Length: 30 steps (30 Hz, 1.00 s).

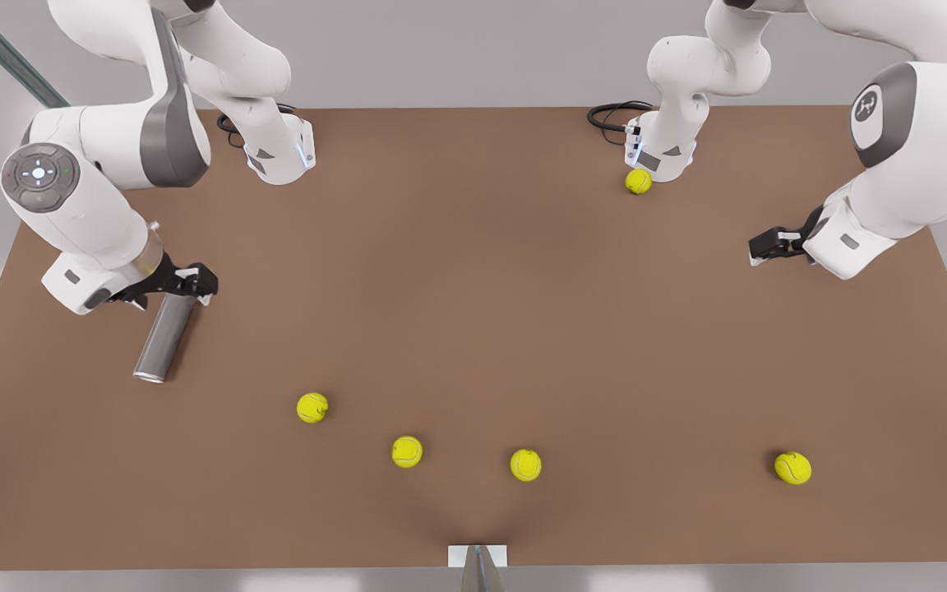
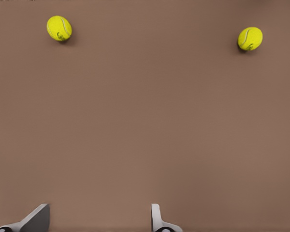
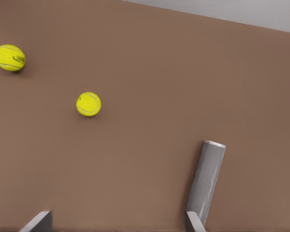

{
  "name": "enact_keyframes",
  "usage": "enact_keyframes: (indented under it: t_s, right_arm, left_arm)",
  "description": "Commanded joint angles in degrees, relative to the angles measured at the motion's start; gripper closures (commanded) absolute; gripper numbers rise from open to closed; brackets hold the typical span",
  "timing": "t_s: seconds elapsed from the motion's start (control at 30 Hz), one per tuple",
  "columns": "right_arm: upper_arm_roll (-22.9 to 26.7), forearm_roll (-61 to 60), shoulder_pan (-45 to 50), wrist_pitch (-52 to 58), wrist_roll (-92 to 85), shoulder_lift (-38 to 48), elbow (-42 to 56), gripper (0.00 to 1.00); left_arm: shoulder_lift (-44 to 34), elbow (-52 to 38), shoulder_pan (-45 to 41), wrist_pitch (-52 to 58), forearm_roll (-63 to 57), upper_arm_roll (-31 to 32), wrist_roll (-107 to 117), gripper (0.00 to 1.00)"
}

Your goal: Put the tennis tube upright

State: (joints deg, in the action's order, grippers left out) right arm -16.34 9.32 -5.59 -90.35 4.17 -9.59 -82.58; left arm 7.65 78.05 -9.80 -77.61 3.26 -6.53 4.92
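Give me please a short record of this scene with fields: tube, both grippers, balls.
tube: tennis tube lies on the table, not upright, silvery rim away from the gripper
right gripper: open, at the tube's plain end, front view's left
left gripper: open, holds nothing, waits at front view's right
balls: five tennis balls loose on the table, one by an arm base

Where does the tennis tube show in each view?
Front view: tennis tube lies on the brown table at the front view's left, its far end at the right pincer.
Left wrist view: not in it.
Right wrist view: tube beside one fingertip.
Shared landmark: yellow tennis balls.
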Motion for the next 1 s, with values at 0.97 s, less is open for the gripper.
enact_keyframes:
  t_s: [0.97]
  right_arm:
    - [-0.36,3.87,-27.98,-49.22,-1.62,-12.03,-40.30,0.00]
  left_arm:
    - [4.22,-0.09,-2.15,-0.97,-0.36,0.38,-0.79,0.00]
